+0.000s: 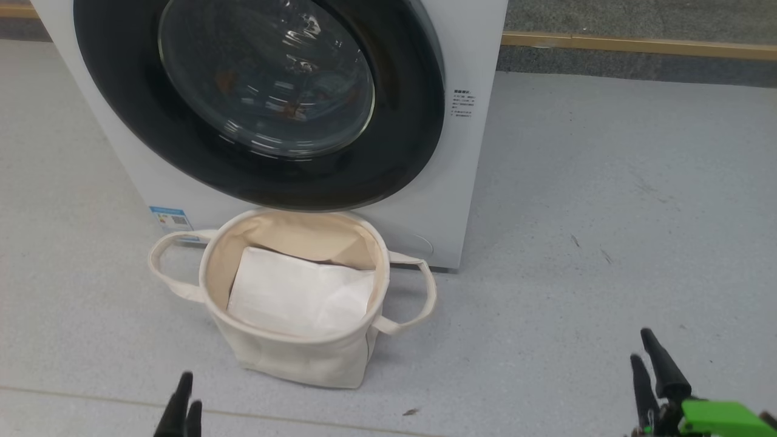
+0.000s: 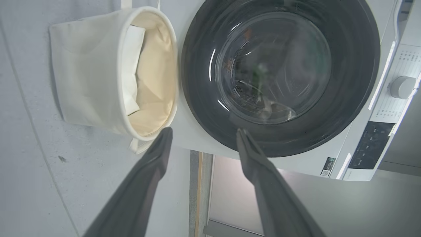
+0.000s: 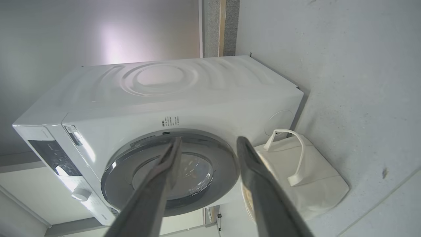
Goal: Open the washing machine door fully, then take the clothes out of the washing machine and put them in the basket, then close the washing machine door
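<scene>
"Which step are you on?"

"The first. My left gripper (image 2: 204,130) and right gripper (image 3: 209,139) are both spread and empty, well short of the washing machine door (image 2: 273,65), which is shut ahead of them."

"Next?"

"Catch its rim and swing it wide, though I can't make out a handle. The clothes (image 1: 285,103) show dimly behind the glass. The basket (image 2: 88,75), holding a white folded sheet (image 2: 131,65), sits between me and the door and may snag it."
</scene>
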Motion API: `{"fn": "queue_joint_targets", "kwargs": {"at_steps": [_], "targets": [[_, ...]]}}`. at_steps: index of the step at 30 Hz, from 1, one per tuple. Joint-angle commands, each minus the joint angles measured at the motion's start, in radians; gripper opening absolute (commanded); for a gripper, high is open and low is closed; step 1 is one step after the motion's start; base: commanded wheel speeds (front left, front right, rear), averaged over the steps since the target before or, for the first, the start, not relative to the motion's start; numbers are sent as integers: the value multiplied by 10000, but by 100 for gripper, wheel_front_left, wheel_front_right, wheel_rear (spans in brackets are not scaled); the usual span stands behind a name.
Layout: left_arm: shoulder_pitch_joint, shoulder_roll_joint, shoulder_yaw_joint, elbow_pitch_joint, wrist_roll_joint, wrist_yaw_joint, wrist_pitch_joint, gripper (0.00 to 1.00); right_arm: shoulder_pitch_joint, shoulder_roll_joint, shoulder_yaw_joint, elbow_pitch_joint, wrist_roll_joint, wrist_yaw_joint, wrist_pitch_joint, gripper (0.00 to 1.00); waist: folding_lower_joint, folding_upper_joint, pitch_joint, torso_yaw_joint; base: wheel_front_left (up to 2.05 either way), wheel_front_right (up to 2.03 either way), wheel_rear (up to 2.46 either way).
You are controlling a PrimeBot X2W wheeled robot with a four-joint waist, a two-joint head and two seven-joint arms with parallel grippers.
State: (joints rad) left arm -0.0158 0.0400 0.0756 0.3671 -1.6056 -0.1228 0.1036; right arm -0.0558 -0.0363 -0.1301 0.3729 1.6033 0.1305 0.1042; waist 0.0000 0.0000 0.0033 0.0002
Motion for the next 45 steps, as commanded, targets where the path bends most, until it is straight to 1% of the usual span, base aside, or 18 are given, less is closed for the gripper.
{"fn": "queue_joint_targets", "kwargs": {"at_steps": [1,6,11,21,30,35,39,45], "targets": [[-244,23,40,-265,46,1,-73,100,-244,-20,66,-258,4,2,-77,100,2,0,5,7,0,0,0],[-319,26,91,-295,117,6,-190,100,-338,-24,162,-272,8,2,-195,100,23,0,-18,18,0,0,0],[-397,29,154,-350,209,22,-336,100,-444,-29,275,-293,-19,2,-341,100,1,0,-1,28,0,0,0],[-566,63,262,-513,488,56,-626,100,-687,-38,454,-367,-299,2,-634,100,0,0,6,52,0,0,0],[-730,254,200,-739,1052,109,-893,100,-934,-48,635,-493,-935,2,-926,100,0,0,0,82,0,0,0],[-805,480,50,-864,1650,168,-1038,100,-1075,-53,733,-586,-1611,2,-1073,100,0,0,-1,87,0,0,0],[-875,692,-121,-931,2361,264,-1168,100,-1195,-57,877,-662,-2637,2,-1190,100,0,0,7,87,0,0,0],[-999,1013,-520,-958,3710,480,-1357,100,-1359,-63,1198,-763,-4195,2,-1366,100,0,0,1,99,0,0,0]]}}
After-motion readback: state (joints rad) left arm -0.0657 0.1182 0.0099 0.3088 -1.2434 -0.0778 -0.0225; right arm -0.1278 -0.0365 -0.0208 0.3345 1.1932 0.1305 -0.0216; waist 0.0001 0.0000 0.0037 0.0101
